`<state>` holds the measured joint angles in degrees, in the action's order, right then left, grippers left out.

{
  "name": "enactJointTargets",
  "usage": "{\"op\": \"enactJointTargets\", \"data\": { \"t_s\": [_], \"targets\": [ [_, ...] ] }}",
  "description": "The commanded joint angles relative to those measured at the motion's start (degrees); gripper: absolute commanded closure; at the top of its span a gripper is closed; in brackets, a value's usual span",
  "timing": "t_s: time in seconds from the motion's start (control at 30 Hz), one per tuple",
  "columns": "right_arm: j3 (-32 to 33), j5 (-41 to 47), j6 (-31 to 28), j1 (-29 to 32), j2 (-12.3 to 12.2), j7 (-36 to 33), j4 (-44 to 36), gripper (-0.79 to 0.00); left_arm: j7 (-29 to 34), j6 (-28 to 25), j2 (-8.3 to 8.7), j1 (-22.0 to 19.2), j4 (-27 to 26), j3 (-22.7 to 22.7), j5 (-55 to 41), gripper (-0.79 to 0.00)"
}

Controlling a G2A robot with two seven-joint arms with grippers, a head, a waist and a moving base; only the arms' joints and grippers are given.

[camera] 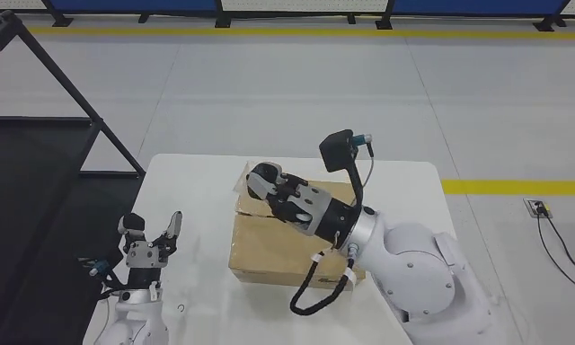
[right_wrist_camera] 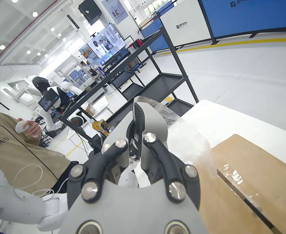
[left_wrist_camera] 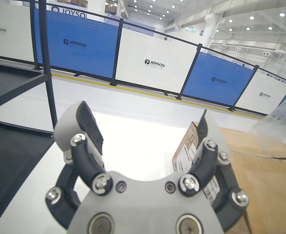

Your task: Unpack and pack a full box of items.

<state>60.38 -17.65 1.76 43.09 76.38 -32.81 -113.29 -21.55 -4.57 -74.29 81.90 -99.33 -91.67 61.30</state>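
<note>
- A brown cardboard box (camera: pixel 269 246) sits near the middle of a white table (camera: pixel 198 183). Its top flaps lie flat and shut.
- No items are out on the table, so the unpacking looks barely begun. Opening the box, emptying it and repacking it are all left to do.
- The right arm reaches across the top of the box. The right gripper (camera: pixel 259 185) is above the box's far corner, on the side nearer the left arm.
- In the right wrist view, the right gripper (right_wrist_camera: pixel 139 113) has its jaws pressed close together on a clear strip (right_wrist_camera: pixel 189 135).
- The strip runs from the jaws down to the box (right_wrist_camera: pixel 250 166), towards the glossy taped seam. It is probably packing tape being peeled off, though it is too filmy to be sure.
- The left wrist view shows the same clear strip (left_wrist_camera: pixel 272 122) lifted above the box (left_wrist_camera: pixel 254 171).
- The left gripper (camera: pixel 153 226) is over bare table, beside the box and apart from it, pointing away from the robot.
- In its own wrist view, the left gripper (left_wrist_camera: pixel 145 120) has its jaws spread wide with nothing between them.
</note>
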Motion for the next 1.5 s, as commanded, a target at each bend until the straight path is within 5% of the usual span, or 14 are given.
{"op": "enactJointTargets", "data": {
  "t_s": [0.0,0.27,0.63,1.13,1.47],
  "targets": [
    [0.0,1.2,1.1,0.2,0.1,0.6,-0.1,0.000,0.1,0.3,-0.05,-0.1,0.0,0.1,0.0,-0.785],
    [-0.8,1.5,6.8,1.8,0.7,5.5,-1.0,0.000,-0.2,1.4,-0.30,-0.2,-0.8,0.7,-0.3,-0.785],
    [-0.9,1.0,7.2,2.9,0.8,7.1,-1.2,0.000,0.5,1.6,-0.37,-0.1,-1.3,0.7,-1.2,-0.785],
    [-2.6,7.4,17.3,5.7,2.8,17.5,-1.7,0.000,-0.4,8.2,-1.11,-2.0,-2.1,3.5,2.8,-0.785],
    [-3.5,9.5,15.6,6.5,3.8,21.4,-2.7,0.000,-0.7,9.7,-1.54,-3.2,-1.5,5.7,5.1,-0.785]
  ]
}}
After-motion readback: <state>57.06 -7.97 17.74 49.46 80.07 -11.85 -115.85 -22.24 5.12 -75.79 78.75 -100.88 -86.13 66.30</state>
